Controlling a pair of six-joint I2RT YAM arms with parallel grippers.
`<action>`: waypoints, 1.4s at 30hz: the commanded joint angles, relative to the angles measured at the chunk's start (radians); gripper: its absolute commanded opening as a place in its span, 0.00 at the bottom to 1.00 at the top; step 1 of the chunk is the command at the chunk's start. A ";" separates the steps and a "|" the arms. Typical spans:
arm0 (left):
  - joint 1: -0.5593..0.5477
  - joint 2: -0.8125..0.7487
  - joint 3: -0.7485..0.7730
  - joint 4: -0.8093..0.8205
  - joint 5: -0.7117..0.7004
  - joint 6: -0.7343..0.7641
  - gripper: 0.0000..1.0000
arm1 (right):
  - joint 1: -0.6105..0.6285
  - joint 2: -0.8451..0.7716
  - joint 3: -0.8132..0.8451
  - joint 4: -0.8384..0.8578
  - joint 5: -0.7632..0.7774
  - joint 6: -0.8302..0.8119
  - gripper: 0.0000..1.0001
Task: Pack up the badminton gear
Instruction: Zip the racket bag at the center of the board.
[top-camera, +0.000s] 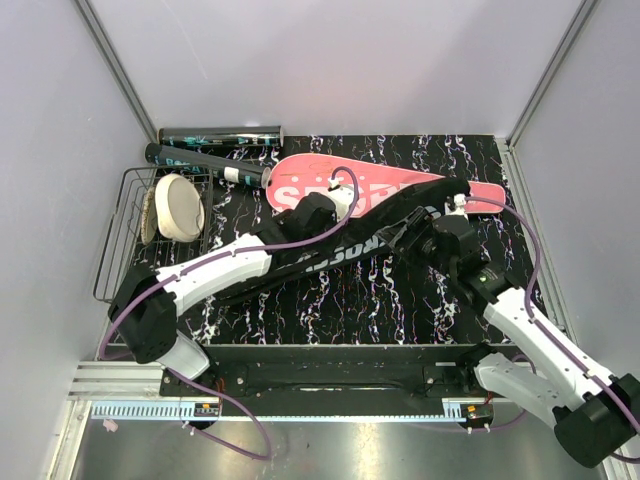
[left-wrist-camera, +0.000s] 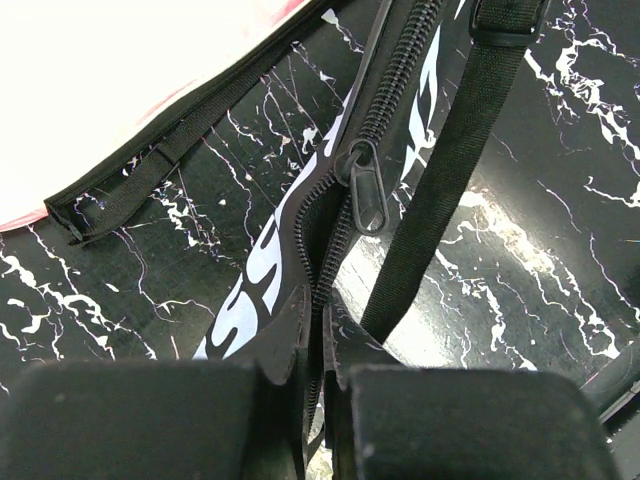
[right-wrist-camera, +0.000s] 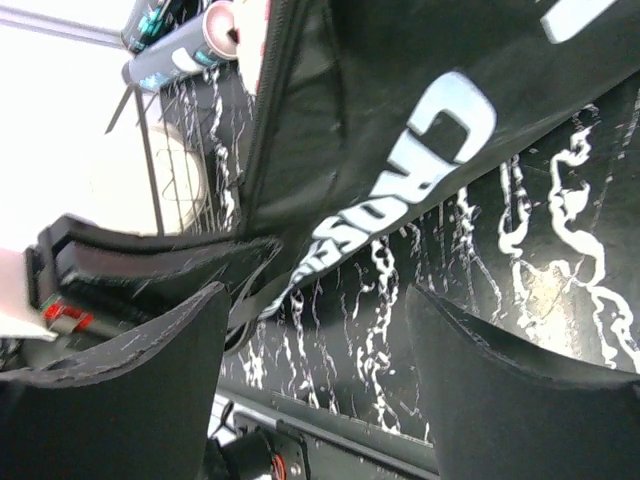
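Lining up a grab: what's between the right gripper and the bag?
Nothing, per the right wrist view; the bag edge lies just past the fingertips.

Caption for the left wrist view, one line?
Left hand pinches the black bag at its open zipper edge, below the zipper pull; strap alongside.

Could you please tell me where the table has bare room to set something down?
The widest bare patch lies between the black bag and the near edge of the table. A narrow strip runs behind the pink case along the back wall. The middle is crowded with bag, case, left arm and right arm; the wire basket fills the left.
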 joint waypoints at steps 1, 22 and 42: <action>-0.007 -0.044 0.014 0.088 0.010 -0.029 0.00 | -0.073 0.031 -0.049 0.147 -0.013 -0.002 0.75; -0.004 -0.021 0.048 0.038 0.229 0.042 0.48 | -0.091 0.155 -0.057 0.391 -0.214 0.005 0.00; 0.005 0.007 0.057 0.018 0.381 0.034 0.07 | -0.093 0.180 0.045 0.319 -0.270 0.183 0.07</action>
